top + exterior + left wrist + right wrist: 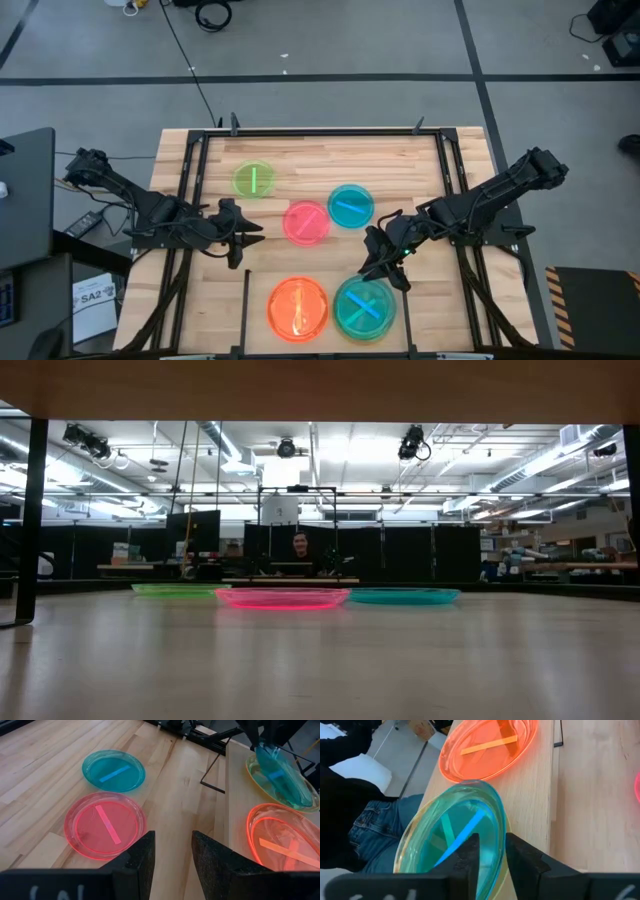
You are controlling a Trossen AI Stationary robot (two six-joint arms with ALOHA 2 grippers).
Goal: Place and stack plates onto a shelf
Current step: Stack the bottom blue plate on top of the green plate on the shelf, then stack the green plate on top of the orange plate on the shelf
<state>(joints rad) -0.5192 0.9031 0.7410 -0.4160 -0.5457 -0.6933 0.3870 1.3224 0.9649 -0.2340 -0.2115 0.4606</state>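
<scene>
Three plates lie flat on the table: green, pink and cyan. At the near edge an orange plate lies on a raised wooden board, with the shelf's thin black wire at its side. Next to it my right gripper is opening on a cyan plate, which is tilted over a yellow-green plate. My left gripper hangs open over bare wood near the pink plate and touches nothing. My right gripper has the cyan plate's far rim between its two parted fingers, one on the inner face and one on the outer. The fingers slant down from the far side. The plate is tilted, far rim raised, and its near part lies in the yellow-green plate.
Black rails run along both sides of the table under the arms. A person in jeans stands just off the near edge by the stacks. Another person sits far behind the table. Bare wood lies between the pink plate and the board.
</scene>
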